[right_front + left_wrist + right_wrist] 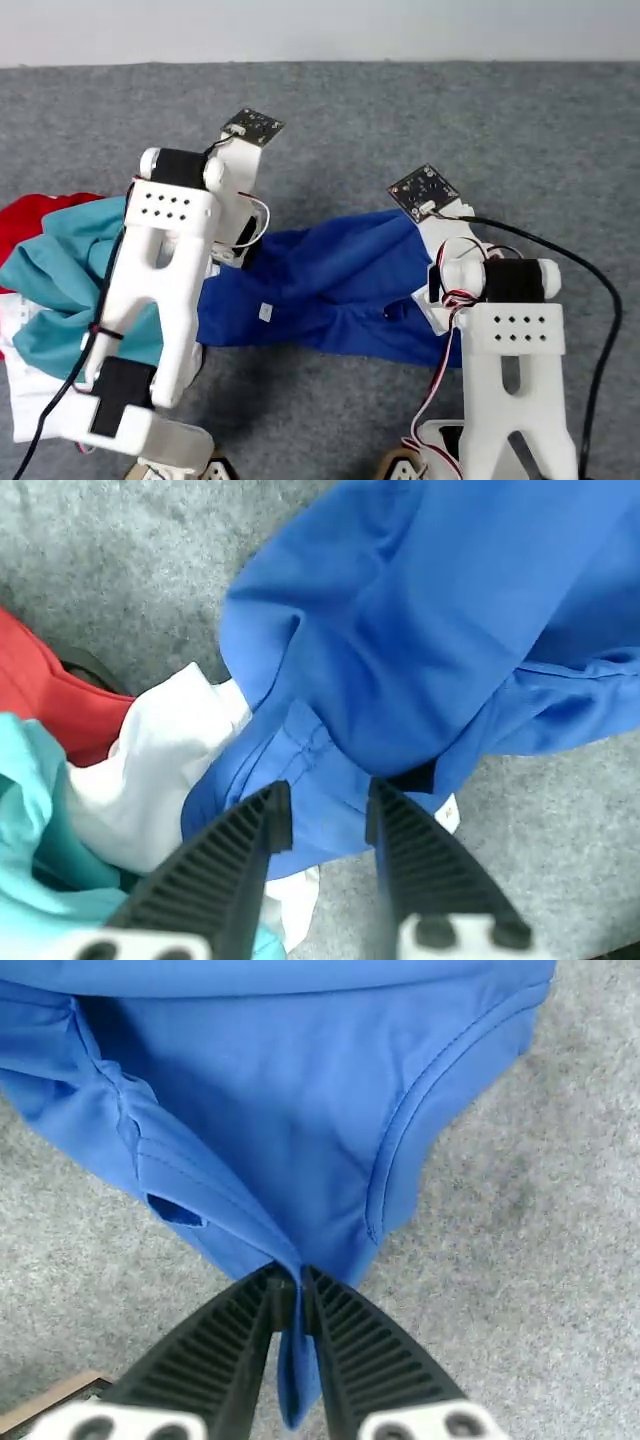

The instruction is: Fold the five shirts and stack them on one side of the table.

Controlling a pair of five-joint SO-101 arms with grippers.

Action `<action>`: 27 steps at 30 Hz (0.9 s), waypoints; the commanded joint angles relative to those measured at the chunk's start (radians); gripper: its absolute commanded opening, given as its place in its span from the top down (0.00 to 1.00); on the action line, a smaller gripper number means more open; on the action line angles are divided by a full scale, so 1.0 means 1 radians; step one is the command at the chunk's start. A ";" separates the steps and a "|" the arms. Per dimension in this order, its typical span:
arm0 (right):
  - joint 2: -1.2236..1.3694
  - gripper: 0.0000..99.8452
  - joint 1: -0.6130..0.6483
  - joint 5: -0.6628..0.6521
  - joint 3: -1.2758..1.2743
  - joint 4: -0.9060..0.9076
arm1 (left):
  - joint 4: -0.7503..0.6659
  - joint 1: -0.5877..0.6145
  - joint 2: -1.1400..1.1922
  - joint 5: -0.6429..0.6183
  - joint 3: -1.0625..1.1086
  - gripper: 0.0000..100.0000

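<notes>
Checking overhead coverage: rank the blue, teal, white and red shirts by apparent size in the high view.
1. blue shirt
2. teal shirt
3. white shirt and red shirt: alike, both partly covered, unranked.

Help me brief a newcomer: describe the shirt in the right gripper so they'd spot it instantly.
On the grey table, look between the two arms. The blue shirt lies spread there, one edge pinched in the right gripper. It is the only deep blue garment, unlike the teal shirt, red shirt and white shirt heaped beside it.
</notes>
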State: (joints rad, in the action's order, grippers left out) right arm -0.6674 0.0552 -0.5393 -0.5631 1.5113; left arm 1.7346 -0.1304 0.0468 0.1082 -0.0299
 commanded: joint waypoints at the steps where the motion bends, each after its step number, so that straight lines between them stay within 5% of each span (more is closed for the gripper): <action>1: -0.019 0.99 -0.004 0.012 0.005 -0.008 | 0.020 0.002 0.015 0.006 -0.013 0.87; 14: -0.019 0.99 -0.004 0.012 0.005 -0.008 | -0.028 0.003 0.173 0.006 -0.015 0.88; 19: -0.019 0.99 -0.004 0.012 0.005 -0.008 | -0.041 0.006 0.183 0.006 -0.015 0.99; 27: -0.021 0.99 -0.010 0.014 0.009 -0.015 | -0.002 0.003 0.178 0.006 -0.039 0.99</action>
State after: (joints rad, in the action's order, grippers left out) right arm -0.6674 0.0552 -0.5393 -0.5631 1.5113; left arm 1.6993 -0.1304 0.2355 0.1051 -0.0299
